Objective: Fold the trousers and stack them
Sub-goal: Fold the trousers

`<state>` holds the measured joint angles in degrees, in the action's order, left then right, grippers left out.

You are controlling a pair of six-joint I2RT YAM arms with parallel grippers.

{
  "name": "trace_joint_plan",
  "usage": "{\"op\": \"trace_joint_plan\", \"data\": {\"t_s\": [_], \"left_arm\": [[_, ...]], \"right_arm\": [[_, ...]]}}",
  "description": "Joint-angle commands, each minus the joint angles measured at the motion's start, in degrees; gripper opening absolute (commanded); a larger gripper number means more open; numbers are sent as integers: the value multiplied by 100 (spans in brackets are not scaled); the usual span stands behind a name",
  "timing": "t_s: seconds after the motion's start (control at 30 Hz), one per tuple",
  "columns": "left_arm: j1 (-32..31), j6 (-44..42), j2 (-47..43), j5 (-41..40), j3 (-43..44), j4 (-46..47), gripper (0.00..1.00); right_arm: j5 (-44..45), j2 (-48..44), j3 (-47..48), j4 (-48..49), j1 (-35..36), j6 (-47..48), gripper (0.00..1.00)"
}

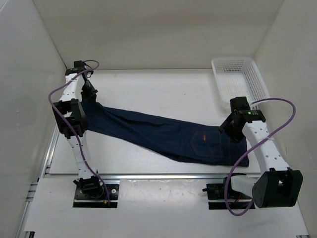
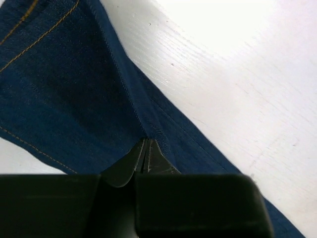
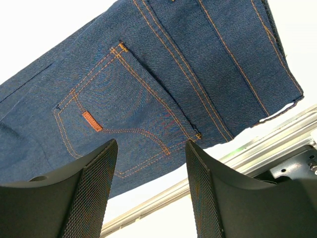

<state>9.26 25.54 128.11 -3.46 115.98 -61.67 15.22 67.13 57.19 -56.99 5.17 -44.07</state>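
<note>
While the left jaws are pinched shut on a fold of denim at the leg end, the right jaws stand open above the waist and grip nothing. The trousers (image 1: 168, 136) lie stretched across the bench (image 1: 163, 84), and the white basket (image 1: 240, 79) is empty. The waist sits on the near side of the basket, a little apart from it. From there the long axis runs leftward, slanting toward the far side, so the hems end well apart from the basket.

The next move, as I judge it, turns on one relation: the waist lies directly under the right jaws. In the wrist view the back pocket (image 3: 119, 99) shows between the mesh-faced fingers (image 3: 84, 193), with the waistband edge off toward the metal rail (image 3: 277, 131). The right arm is plainly the nearer one to that end; the left has the other.

The cloth is dark navy twill with tan double stitching and a small brown tab (image 3: 92, 121) — soft, floppy stuff that I expect to sag once raised. The bench is smooth, white and faintly grained, and the basket is an open plastic lattice.
</note>
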Motion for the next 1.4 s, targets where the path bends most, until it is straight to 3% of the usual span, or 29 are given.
{"op": "trace_joint_plan", "data": {"t_s": [0.0, 0.47, 0.57, 0.63, 0.67, 0.8, 0.83, 0.87, 0.9, 0.93, 1.0, 1.03, 1.17, 1.37], "left_arm": [[-3, 109, -639, -93, -23, 59, 10], [-3, 663, 996, 259, 1752, -118, 10], [-3, 672, 1127, 364, 2155, -213, 60], [-3, 611, 1181, 364, 2358, -380, 88], [-3, 610, 1059, 251, 2298, -381, 90], [154, 496, 51, -294, 1403, -258, 84], [234, 444, -110, -426, 1174, -258, 74], [382, 443, -242, -845, 737, -258, 55], [436, 443, -347, -1101, 515, -258, 17], [498, 443, -427, -1304, 339, -258, 10], [717, 443, -428, -1332, -57, -196, 10], [770, 443, -341, -1332, -180, -196, 18], [718, 443, -252, -789, -743, 84, 35], [551, 575, -199, -594, -1402, 305, 32]], "right_arm": [[-2, 10, -32, 30, 28, 92, 62], [-2, -42, 20, 30, 28, 92, 62], [-2, -42, 73, 30, 28, 92, 62], [-2, -42, 73, 30, 28, 92, 62], [-2, -42, 73, 30, 28, 92, 62], [-2, 19, 73, 30, 28, 145, 62], [-2, 19, 73, 30, 28, 145, 62], [-2, 19, 73, 30, 28, 145, 62], [-2, 19, 73, 30, 28, 145, 62], [-2, 19, 73, 30, 28, 206, 62], [-71, 19, 12, 92, 28, 206, 62], [-72, 19, -41, 144, 28, 258, 62], [-483, 19, 99, 258, 80, 582, 61], [-1206, 615, 635, 917, 1491, 1050, 53]]}}
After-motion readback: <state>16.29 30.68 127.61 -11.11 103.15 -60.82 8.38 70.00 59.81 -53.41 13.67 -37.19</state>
